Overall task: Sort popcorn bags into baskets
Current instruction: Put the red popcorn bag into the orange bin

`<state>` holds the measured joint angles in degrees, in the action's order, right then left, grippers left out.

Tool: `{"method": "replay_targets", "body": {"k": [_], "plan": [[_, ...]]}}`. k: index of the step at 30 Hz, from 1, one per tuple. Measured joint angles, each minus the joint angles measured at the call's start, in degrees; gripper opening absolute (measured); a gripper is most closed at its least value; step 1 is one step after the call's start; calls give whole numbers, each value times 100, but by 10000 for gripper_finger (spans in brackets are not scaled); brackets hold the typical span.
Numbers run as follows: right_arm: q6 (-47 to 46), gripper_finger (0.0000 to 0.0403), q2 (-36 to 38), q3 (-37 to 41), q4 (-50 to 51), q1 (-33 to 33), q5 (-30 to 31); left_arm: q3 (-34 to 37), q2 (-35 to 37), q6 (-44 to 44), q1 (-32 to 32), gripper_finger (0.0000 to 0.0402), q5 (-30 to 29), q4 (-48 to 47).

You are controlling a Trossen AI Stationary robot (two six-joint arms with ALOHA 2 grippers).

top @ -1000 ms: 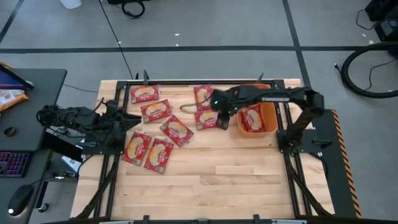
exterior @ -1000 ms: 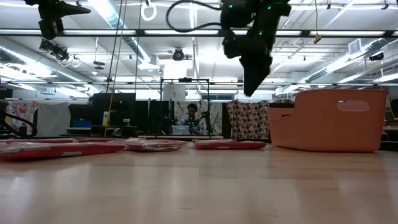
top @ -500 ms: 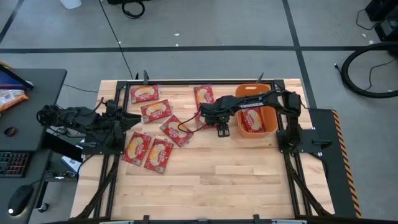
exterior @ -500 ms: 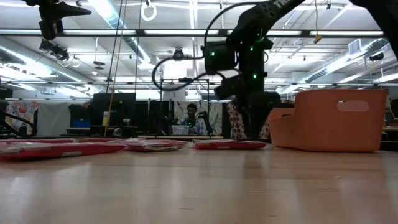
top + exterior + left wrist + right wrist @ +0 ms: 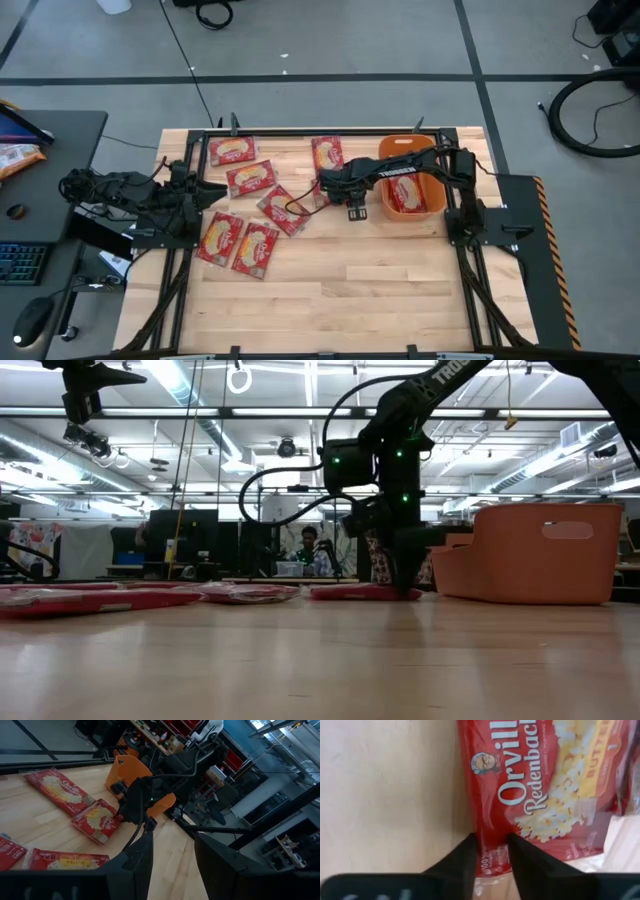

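My right gripper (image 5: 337,193) is down at the table, just left of the orange basket (image 5: 434,178). Its fingers are closing on the edge of a red popcorn bag (image 5: 545,785) that lies flat on the wood (image 5: 365,593). One popcorn bag (image 5: 404,195) lies inside the basket (image 5: 540,555). Several more red bags lie on the table's left half, among them one (image 5: 328,155) just behind the gripper and one (image 5: 283,210) to its left. My left gripper (image 5: 172,865) is open and holds nothing; that arm waits at the table's left edge (image 5: 175,195).
Black frame rails (image 5: 470,250) run along both sides of the table. A desk (image 5: 40,200) with a keyboard, cables and an orange snack bag (image 5: 15,155) stands to the left. Bare wood (image 5: 350,290) fills the near half. A person (image 5: 310,550) sits far behind.
The right arm came straight down onto the popcorn bag. Its fingers were part open and are now closing on the bag's edge. The left arm has not moved.
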<state>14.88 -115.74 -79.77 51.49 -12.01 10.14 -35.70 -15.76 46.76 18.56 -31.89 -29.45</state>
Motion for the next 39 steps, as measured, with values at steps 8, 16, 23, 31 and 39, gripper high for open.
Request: {"method": "replay_targets", "body": {"k": [8, 16, 23, 31, 39], "plan": [[-683, 11, 2, -161, 603, 110, -224, 0, 1, 8, -1, 149, 1, 0], [-1356, 7, 288, -688, 1587, 188, 117, 0, 1, -4, -1, 149, 122, 1], [-2209, 4, 1034, -1108, 2153, 100, 46, 0, 1, 0, -1, 149, 362, 12], [-3303, 5, 2195, -1318, 2647, -25, 95, -2, 1, 9, -1, 149, 714, 194], [-3459, 22, 2865, -1320, 2615, -16, 52, -2, 1, -234, 0, 149, 716, 182]]}}
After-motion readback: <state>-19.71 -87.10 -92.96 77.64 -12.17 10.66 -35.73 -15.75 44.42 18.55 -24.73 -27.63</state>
